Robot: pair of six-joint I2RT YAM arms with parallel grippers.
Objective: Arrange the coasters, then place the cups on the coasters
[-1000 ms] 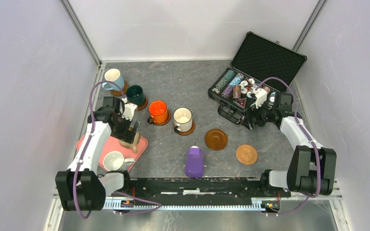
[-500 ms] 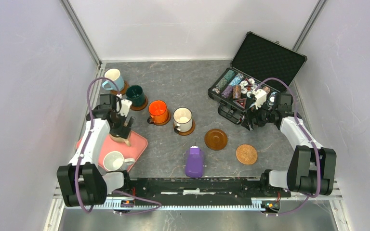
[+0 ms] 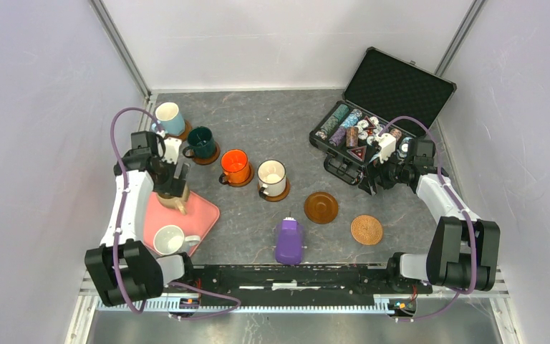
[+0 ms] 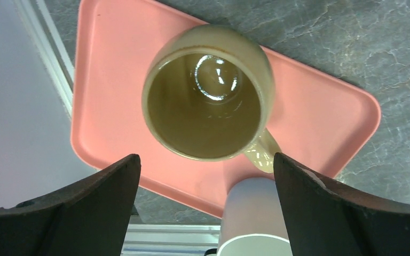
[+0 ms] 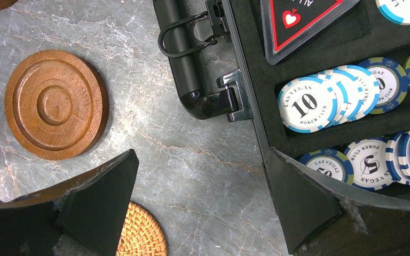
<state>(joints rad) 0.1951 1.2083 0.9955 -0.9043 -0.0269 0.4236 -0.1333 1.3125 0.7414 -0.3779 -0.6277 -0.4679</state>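
The left arm has swung back and further left, and the beige mug [image 4: 203, 101] under it now shows further left over the tray [image 4: 320, 112] than before. The right arm hasn't budged.

The left pincer [image 4: 206, 156] stands spread wide, a finger either side of the beige mug's near rim. The mug is upright, mouth up to the wrist camera, handle towards the right finger. A gap shows at the left finger, and I can't tell whether the right one touches the handle. The white mug [image 4: 253, 208] sits just on the near side of this pincer, also on the tray. Beyond the pincer is the blue mug [image 3: 170, 117]. Beyond and to its right is the green mug [image 3: 202, 141], then further right the orange mug [image 3: 235, 165] and the cream mug [image 3: 272, 177]. That makes six mugs: four each on a coaster [image 3: 284, 194], two over the tray.

The purple device [image 3: 288, 241] lies between the two arms, on the near side.

The right pincer [image 5: 202, 154] is spread too, with nothing between its fingers but bare table [image 5: 192, 176]. The wood coaster [image 5: 56, 104] lies off to its left, clear of the left finger. The woven coaster [image 5: 141, 232] is near that finger, partly hidden by it. Both are bare. Six coasters in all: five wood, one woven. The open case [image 5: 235, 53] sits under the right finger, with chips [image 5: 309, 104] in rows inside.
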